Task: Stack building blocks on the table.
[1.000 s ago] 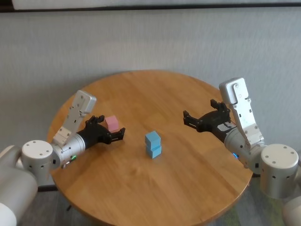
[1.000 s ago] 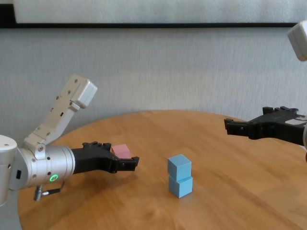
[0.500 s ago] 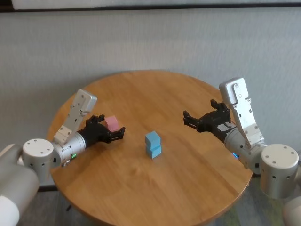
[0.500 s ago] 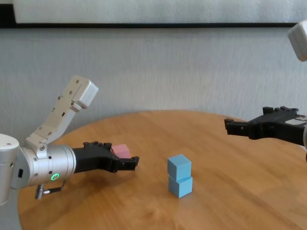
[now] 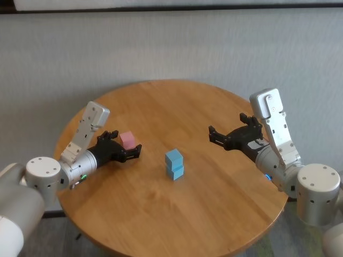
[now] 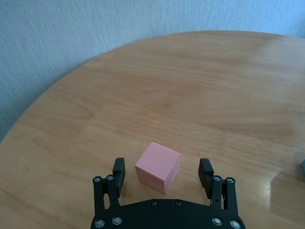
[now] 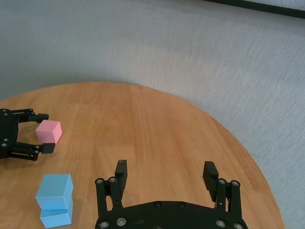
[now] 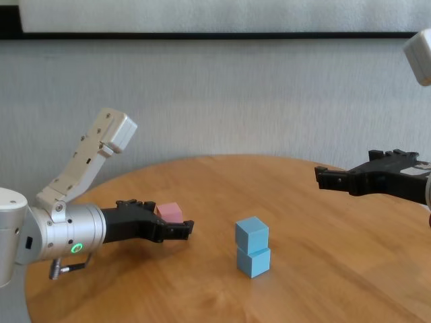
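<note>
On the round wooden table, two light blue blocks stand stacked near the middle: the upper one on the lower one. The stack also shows in the chest view and the right wrist view. A pink block sits on the table to the left. My left gripper is open and low over the table, its fingers either side of the pink block with gaps on both sides. My right gripper is open and empty, held above the table right of the stack.
A grey wall runs behind the table. The table's round edge curves well behind the pink block. Bare wood lies between the stack and the right gripper.
The left arm has shifted only slightly, its open fingers staying around the pink block. The blocks and the right arm have not moved.
</note>
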Tool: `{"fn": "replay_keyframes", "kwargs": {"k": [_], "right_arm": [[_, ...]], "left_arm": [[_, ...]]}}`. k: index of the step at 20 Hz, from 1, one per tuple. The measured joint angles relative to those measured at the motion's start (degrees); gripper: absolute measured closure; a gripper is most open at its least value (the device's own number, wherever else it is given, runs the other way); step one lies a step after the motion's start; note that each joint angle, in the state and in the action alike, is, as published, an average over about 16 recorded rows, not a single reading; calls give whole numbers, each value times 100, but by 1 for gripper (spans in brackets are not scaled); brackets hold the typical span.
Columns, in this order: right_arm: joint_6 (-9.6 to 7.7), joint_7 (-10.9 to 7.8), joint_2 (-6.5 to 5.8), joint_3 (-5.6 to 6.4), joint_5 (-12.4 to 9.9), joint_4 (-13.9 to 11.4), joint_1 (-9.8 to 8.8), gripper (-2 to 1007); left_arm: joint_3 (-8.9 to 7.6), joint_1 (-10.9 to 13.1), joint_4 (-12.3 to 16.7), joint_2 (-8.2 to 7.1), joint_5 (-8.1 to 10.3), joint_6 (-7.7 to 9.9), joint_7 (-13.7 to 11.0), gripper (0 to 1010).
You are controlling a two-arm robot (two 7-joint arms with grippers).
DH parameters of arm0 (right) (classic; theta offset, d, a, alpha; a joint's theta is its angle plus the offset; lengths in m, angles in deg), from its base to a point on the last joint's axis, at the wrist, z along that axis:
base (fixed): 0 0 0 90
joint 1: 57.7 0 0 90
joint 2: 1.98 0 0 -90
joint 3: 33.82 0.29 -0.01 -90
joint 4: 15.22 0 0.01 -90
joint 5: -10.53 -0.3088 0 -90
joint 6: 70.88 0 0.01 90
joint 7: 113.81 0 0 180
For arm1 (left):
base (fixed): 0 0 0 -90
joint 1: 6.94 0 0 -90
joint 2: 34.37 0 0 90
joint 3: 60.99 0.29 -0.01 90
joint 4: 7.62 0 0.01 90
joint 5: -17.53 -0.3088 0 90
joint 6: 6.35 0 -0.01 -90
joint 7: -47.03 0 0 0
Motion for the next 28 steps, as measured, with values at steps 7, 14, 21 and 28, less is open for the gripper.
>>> {"fn": "replay_keyframes", "kwargs": {"k": [7, 14, 21, 28], "right_arm": [[0, 0, 0, 0, 0, 0, 0, 0], [0, 0, 0, 0, 0, 0, 0, 0], [0, 0, 0, 0, 0, 0, 0, 0], [0, 0, 0, 0, 0, 0, 0, 0]], "left_arm": [[-58, -41, -88, 24, -33, -20, -14, 11], [-104, -70, -136, 42, -59, -14, -30, 64], [-146, -68, -117, 45, -86, 29, -37, 221], [-174, 2, 42, 18, -113, 114, 2, 426]]}}
